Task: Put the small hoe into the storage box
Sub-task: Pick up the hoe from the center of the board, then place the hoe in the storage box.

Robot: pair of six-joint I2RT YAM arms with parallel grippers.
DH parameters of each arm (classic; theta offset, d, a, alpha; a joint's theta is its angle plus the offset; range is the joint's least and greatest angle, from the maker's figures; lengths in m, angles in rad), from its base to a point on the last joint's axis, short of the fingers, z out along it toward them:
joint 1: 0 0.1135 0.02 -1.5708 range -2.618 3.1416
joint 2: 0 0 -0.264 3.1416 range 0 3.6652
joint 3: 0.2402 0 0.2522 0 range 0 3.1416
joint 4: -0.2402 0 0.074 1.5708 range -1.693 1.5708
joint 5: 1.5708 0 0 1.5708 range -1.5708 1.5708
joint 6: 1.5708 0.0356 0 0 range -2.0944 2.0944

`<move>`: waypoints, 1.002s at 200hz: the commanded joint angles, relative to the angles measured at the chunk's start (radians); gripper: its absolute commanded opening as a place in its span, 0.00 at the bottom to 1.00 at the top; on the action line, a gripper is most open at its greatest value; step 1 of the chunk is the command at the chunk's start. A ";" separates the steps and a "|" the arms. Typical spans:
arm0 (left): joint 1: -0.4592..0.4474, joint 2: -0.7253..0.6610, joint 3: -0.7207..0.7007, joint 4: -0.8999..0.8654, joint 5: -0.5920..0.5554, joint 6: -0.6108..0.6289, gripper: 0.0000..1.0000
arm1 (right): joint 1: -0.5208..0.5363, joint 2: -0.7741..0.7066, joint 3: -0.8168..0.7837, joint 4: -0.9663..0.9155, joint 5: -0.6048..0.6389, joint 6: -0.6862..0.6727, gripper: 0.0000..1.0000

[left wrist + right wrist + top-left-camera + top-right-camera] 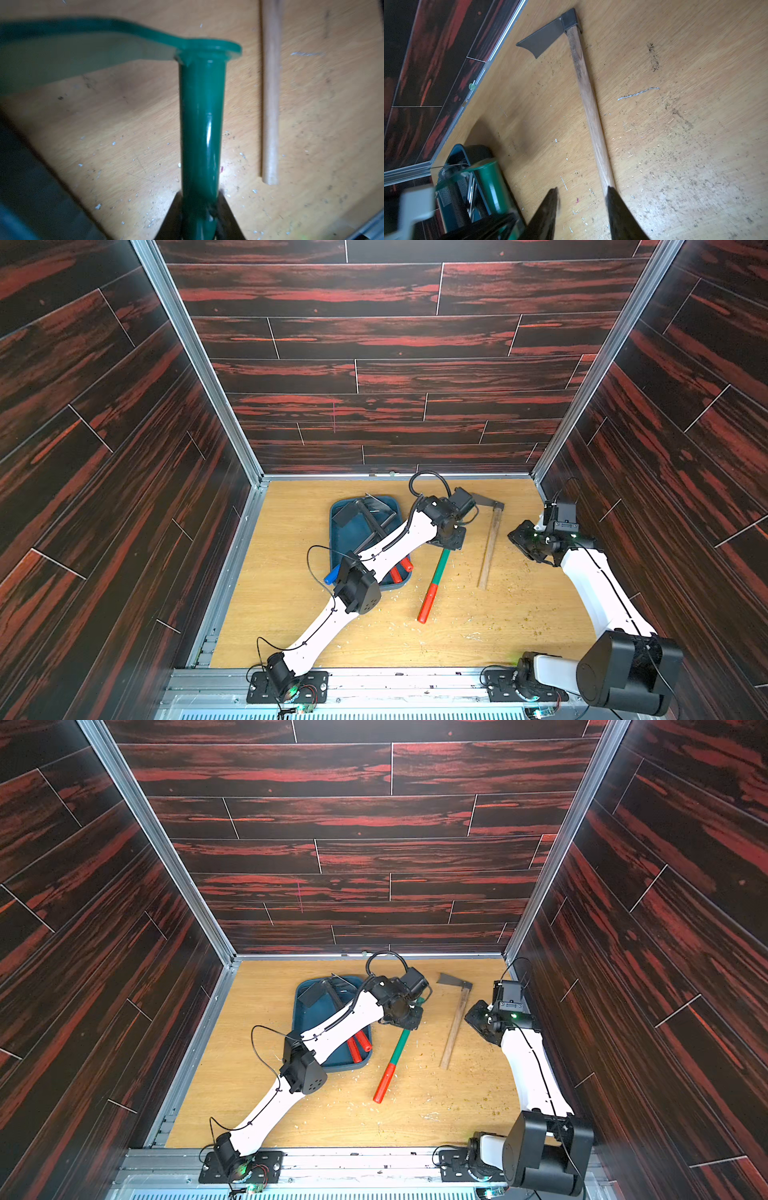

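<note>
The small hoe (pixel 439 568) (pixel 400 1048) has a green shaft and a red grip, and it slants across the middle of the table just right of the storage box (pixel 335 526) (pixel 300 1019). My left gripper (pixel 449 537) (pixel 405 1017) (pixel 199 193) is shut on the green shaft (pixel 201 124) near the head. The green blade (pixel 83 56) juts out sideways in the left wrist view. My right gripper (pixel 525 539) (pixel 478 1019) (pixel 582 188) hovers open and holds nothing, at the table's right side.
A wooden-handled hoe (pixel 490 543) (pixel 456 1023) (pixel 591 116) (pixel 270 104) with a grey blade lies between the two grippers. The box holds other tools with red grips (pixel 401 570) and a blue grip (pixel 331 576). Dark panelled walls enclose the table, which is scattered with small debris.
</note>
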 commanded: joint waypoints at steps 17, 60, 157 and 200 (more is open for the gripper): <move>0.015 -0.177 0.037 -0.055 -0.039 0.018 0.00 | -0.004 -0.008 -0.004 0.003 -0.006 0.008 0.42; 0.075 -0.270 0.009 -0.098 -0.075 0.018 0.00 | 0.000 0.004 -0.002 0.003 -0.008 0.007 0.43; 0.284 -0.545 -0.470 0.077 0.051 0.067 0.00 | 0.021 0.037 0.021 0.005 -0.003 0.020 0.42; 0.364 -0.537 -0.520 0.059 0.161 0.086 0.00 | 0.031 0.039 0.012 0.014 -0.004 0.031 0.42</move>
